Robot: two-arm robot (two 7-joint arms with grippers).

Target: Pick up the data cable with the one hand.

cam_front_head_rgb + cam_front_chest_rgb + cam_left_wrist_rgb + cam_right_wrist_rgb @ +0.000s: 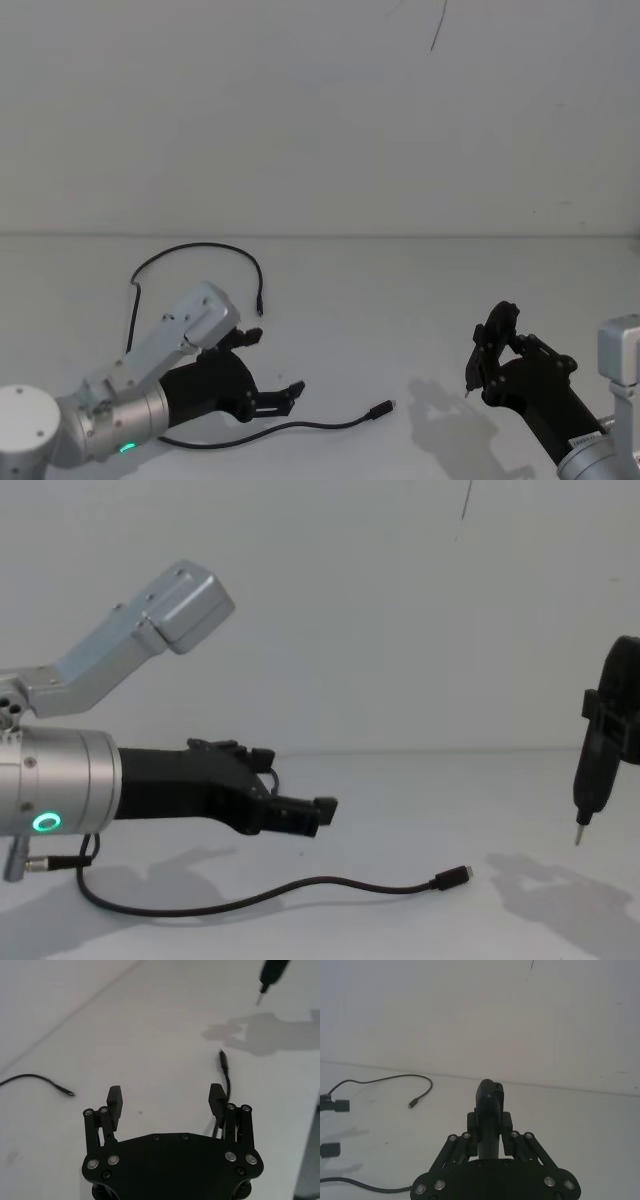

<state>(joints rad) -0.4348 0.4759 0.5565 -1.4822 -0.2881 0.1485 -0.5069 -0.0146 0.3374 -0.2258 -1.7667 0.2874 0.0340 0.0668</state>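
The left gripper (pixel 272 362), a black angular two-finger unit on a thick silver cylinder with a glowing green ring, is hovering low over the near left part of the white bench (pixel 420 300). Its jaws are standing wide apart and holding nothing. The data cable (pixel 300 425), a long, thin, flexible black cord, is lying flat on the bench. One stretch is running out from under the left arm along the near edge to a small plug (pixel 383 408) pointing toward the bench's middle. The other stretch is arching toward the far edge on the left side and ending in a second plug (pixel 260 311). In the left wrist view the data cable (pixel 228 1082) is passing just beside one finger (pixel 216 1099), outside the gap rather than between the jaws.

The step in hand is looking like the approach before the grasp. To do it well, the left gripper is needing a small sideways shift so the cord is crossing the middle of the gap. A straight descent should follow until the fingertips are nearly touching the bench, since the cord is thin and flat. Gripping a little behind the small plug, across the cord and not along it, is probably giving the surest hold. Closing too high is risking a miss or flicking the limp cord aside.

The right gripper (pixel 498 345) is waiting over the near right part of the bench, its jaws clamped on a black pen-shaped tool (pixel 490 1105) with a pin tip.
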